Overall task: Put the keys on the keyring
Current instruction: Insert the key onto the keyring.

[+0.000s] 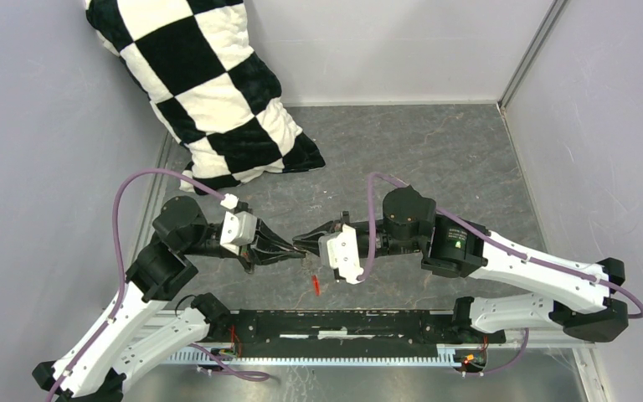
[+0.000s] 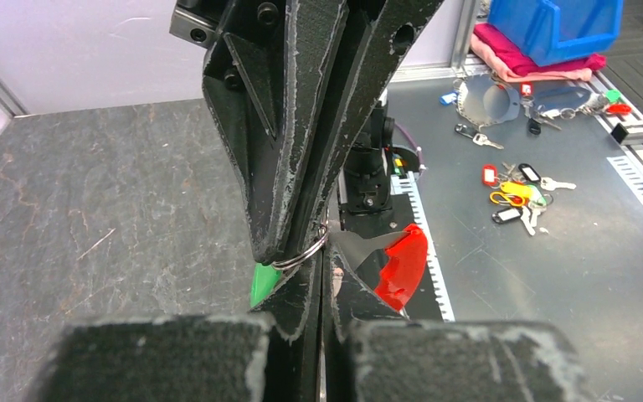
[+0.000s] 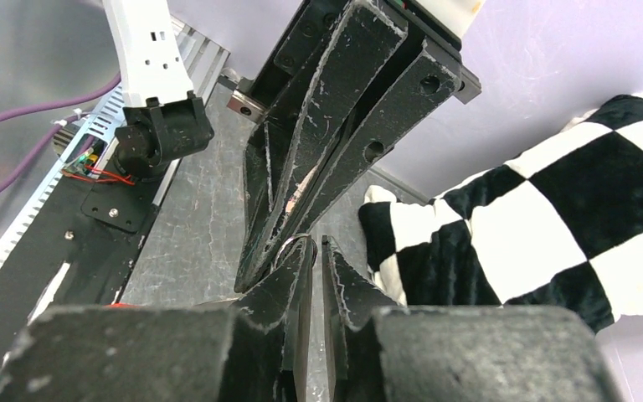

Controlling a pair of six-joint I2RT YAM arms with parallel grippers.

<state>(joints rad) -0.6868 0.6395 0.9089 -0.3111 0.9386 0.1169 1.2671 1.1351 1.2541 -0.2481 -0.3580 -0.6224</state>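
Note:
Over the middle of the table, my left gripper [image 1: 295, 250] and right gripper [image 1: 301, 238] meet tip to tip. The left gripper [image 2: 322, 255] is shut on the keyring, whose thin silvery ring [image 2: 306, 253] curls out from its tips against the right gripper's finger. The keyring's red tag [image 2: 402, 268] hangs beside those tips and shows as a red sliver [image 1: 315, 285] from above. The green head of a key [image 2: 261, 283] pokes out just below the ring. My right gripper [image 3: 316, 243] has a narrow gap between its jaws with nothing in it. The ring [image 3: 293, 245] lies against its left fingertip.
A black-and-white chequered pillow [image 1: 218, 92] leans in the back left corner. A black rail [image 1: 335, 322] runs along the near edge between the arm bases. Beyond the table, several tagged keys [image 2: 519, 197] lie on a metal surface near a blue bin [image 2: 552, 25].

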